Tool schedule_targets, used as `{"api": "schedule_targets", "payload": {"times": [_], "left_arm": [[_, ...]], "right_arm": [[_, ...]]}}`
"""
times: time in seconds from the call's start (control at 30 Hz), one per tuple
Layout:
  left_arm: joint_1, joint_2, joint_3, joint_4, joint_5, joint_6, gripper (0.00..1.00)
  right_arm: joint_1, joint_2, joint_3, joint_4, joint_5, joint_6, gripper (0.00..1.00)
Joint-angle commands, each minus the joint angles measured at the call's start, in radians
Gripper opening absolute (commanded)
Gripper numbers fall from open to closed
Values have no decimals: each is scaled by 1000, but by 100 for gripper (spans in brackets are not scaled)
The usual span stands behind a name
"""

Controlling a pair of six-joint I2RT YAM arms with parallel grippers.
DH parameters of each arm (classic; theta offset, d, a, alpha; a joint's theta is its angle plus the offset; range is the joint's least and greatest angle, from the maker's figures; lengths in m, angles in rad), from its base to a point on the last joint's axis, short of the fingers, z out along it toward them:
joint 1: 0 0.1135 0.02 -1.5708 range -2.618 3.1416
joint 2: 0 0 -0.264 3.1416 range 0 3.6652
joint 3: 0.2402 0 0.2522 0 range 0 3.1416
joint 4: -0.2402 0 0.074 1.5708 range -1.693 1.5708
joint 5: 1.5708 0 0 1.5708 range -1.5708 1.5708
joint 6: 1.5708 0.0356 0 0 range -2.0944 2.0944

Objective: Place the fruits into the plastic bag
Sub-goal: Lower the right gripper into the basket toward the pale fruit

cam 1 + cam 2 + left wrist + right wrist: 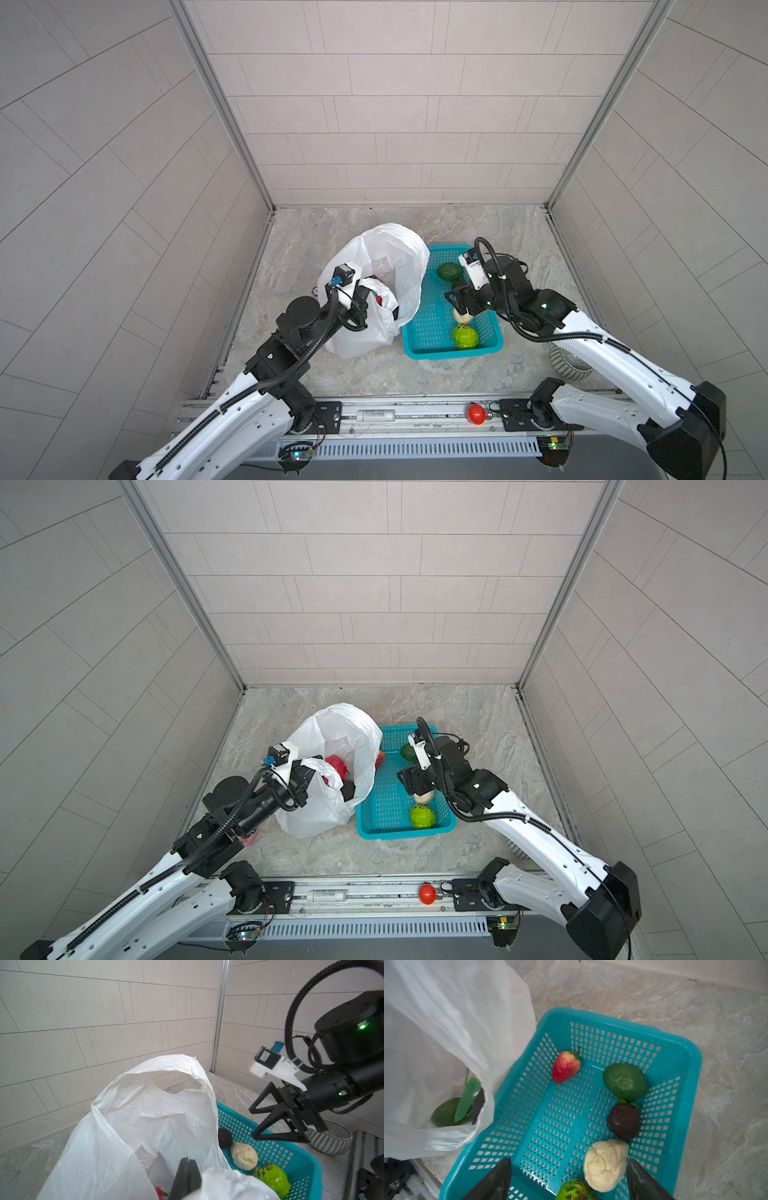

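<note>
The white plastic bag (388,257) stands open left of the teal basket (432,353). My left gripper (188,1169) is shut on the bag's near rim (320,766) and holds the mouth open. A pink-red dragon fruit (337,766) lies inside the bag, and a green fruit (446,1113) shows through its mouth. In the basket lie a dark green avocado (625,1081), a black oval (624,1121), a cream knobbly ball (605,1164), a bright green bumpy ball (465,336) and a small red fruit (565,1067). My right gripper (569,1161) hangs open above the basket, over the cream ball, holding nothing.
A ribbed grey bowl (569,365) sits right of the basket, under my right arm. A glossy red ball (476,414) rests on the front rail. Something pink (249,839) peeks out under my left arm. Tiled walls close in the back and both sides.
</note>
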State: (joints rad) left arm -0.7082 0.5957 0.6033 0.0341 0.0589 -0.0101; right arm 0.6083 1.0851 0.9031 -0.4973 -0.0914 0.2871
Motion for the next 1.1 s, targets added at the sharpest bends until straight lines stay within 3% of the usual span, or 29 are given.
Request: {"api": "schedule_targets", "payload": {"times": [0.0, 0.2, 1.07], "left_arm": [[0, -6, -7, 35, -1, 4, 0], [0, -5, -2, 18, 2, 4, 0], [0, 29, 27, -72, -107, -89, 0]], "right_arm": [[1, 49, -19, -47, 85, 41, 82], [-7, 121, -21, -41, 144, 99, 83], [-45, 452, 38, -146, 97, 169, 79]]}}
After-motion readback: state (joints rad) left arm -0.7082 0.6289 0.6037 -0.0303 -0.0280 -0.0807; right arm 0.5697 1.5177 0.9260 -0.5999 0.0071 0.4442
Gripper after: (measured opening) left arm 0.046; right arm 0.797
